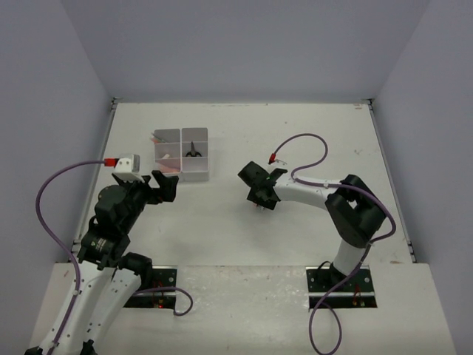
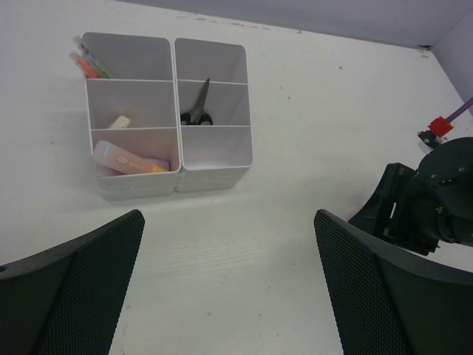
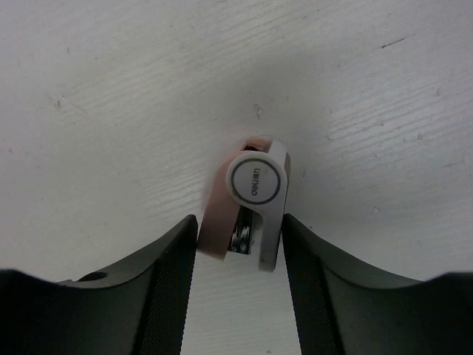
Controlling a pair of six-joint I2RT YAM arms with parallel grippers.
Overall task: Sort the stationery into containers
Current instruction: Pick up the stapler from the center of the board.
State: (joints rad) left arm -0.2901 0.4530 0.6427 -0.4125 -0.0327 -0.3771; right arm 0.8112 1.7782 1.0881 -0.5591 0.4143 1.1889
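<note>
Matte black fingers [image 3: 166,285] of our right gripper [image 3: 240,222] stand half closed, touching both sides of the small pink staple remover, cased in smooth white round-capped plastic (flat on the grainy white table [image 3: 111,89]).

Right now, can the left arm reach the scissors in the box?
Probably yes. The scissors lie in an open-topped tray compartment with nothing over them, and the left end effector is open, facing it.

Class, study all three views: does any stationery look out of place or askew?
Yes. A small white-and-pink item lies loose on the table, flanked by the right claw, outside the tray. In the tray's near-left compartment, a marker lies tilted, its end poking over the rim.
</note>
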